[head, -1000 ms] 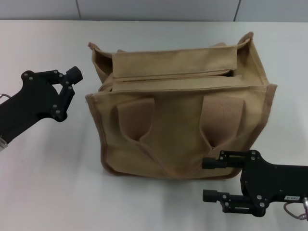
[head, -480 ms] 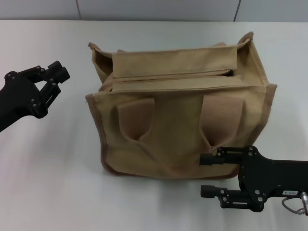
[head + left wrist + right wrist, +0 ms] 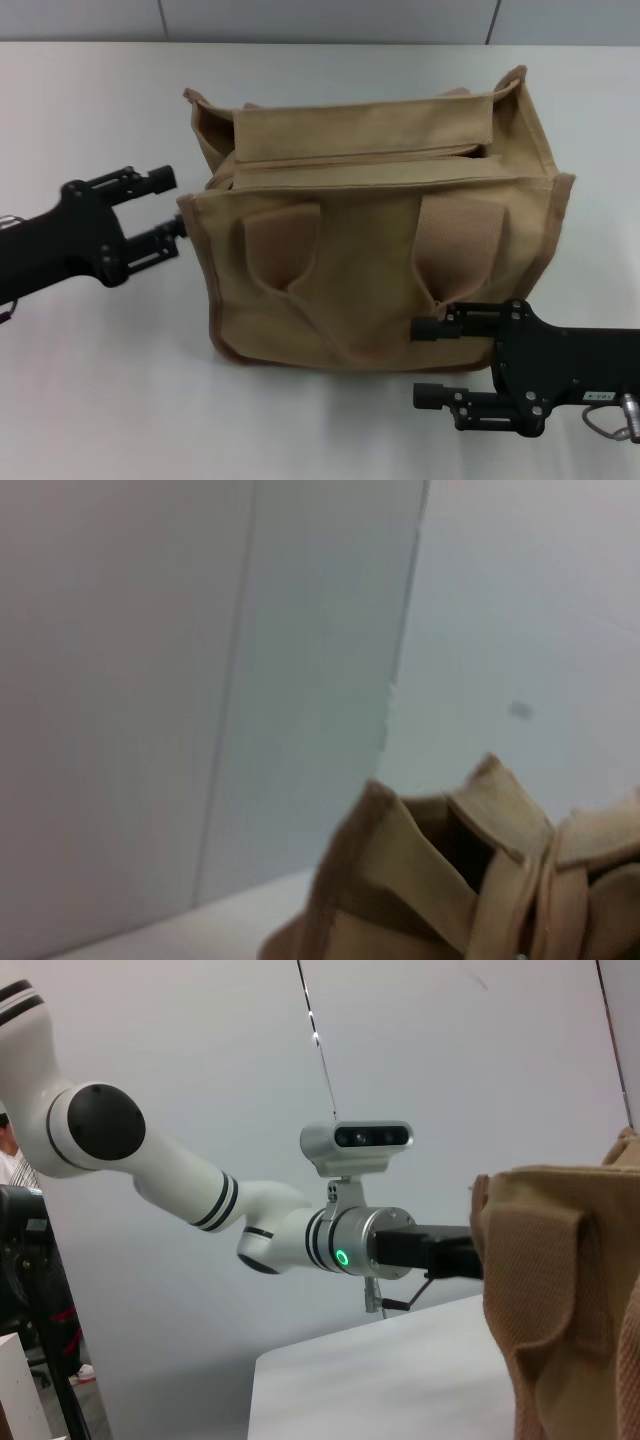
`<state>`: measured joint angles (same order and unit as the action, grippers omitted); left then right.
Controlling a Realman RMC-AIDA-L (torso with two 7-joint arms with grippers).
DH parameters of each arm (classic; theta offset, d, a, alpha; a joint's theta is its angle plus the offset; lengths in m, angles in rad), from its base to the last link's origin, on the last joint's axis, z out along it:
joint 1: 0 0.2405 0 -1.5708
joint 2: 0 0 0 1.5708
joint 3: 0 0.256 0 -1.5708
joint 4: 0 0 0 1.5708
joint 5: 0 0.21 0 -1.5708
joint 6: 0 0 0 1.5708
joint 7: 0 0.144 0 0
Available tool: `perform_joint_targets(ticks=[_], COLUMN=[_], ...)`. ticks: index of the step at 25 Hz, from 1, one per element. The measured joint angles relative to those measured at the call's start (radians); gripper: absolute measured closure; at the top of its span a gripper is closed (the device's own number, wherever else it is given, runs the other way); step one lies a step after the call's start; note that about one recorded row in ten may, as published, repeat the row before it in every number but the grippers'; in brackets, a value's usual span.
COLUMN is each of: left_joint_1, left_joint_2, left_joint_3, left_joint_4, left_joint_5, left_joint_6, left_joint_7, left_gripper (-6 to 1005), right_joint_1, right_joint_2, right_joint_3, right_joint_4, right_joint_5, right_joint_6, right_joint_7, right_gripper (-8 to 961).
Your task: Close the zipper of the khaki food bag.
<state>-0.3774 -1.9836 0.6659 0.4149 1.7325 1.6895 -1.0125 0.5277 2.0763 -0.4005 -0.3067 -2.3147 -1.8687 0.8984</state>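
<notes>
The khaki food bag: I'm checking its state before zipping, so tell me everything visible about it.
The khaki food bag is a boxy tan canvas tote with darker edge piping, standing upright on the white table. One wide looped handle hangs down its front. Its top is still gaping open between the flaps. The open left gripper is at its left edge; the open right gripper is at its lower front.

The khaki food bag (image 3: 375,215) stands mid-table (image 3: 100,380). The left gripper (image 3: 170,210) sits just left of it; the right gripper (image 3: 428,362) at its near right corner.
</notes>
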Motion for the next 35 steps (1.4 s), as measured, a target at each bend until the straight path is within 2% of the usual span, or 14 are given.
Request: perform_joint_targets(ticks=[5,14,22,27,30,35], left_joint_1=[-0.038,-0.052,-0.039,-0.034,-0.023,-0.014], left_joint_2=[-0.008,-0.019,-0.022,-0.023,-0.028,-0.037], left_joint_3=[-0.001,-0.005,-0.013,-0.045,-0.1,-0.132], left_joint_4=[0.001,0.022,0.038,0.039,0.038,0.038], left_joint_5=[0.033,0.032,0.027,0.027,0.025,0.025], left_joint_6=[-0.017,-0.033,-0.03,-0.037,-0.033,-0.027], left_joint_7=[-0.004,0.033,0.079,0.086,0.1,0.117], left_gripper=[395,194,375,612,662,746], right_joint_1=[0.009,0.011,0.017,0.017,0.017,0.016], right_joint_2=[0.0,-0.001,0.0,0.001,0.001,0.001], right_joint_3=[-0.001,-0.001,0.0,0.001,0.0,-0.001], right_joint_4=[0.0,0.0,0.0,0.001,0.002,0.003], right_joint_5=[0.0,0.0,0.0,0.0,0.0,0.0], right_joint_6=[0.004,0.004,0.002,-0.001,-0.001,0.001], right_joint_7=[0.0,0.0,0.002,0.002,0.002,0.002], right_gripper=[316,316,315,315,315,315])
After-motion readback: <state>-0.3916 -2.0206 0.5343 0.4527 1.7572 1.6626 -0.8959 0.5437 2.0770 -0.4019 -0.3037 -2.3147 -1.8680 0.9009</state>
